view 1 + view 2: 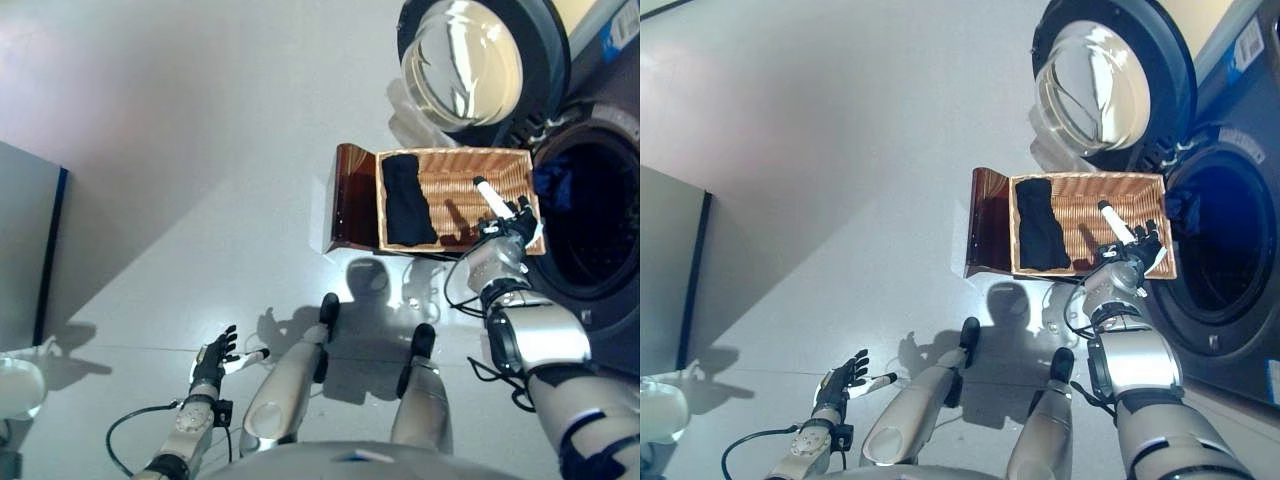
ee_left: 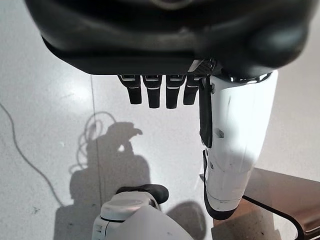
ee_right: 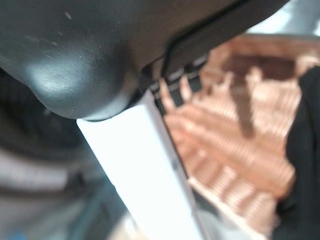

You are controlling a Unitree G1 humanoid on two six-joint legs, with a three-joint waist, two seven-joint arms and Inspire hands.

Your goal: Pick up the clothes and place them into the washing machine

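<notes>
Looks like a laundry corner: front-loading washing machine (image 1: 590,215) just beyond the right hand (image 1: 505,232), round glass door (image 1: 470,62) swung open, wicker basket (image 1: 455,165) of dark clothes (image 1: 407,200) under that hand, bare pale floor (image 1: 200,150) all around.
</notes>
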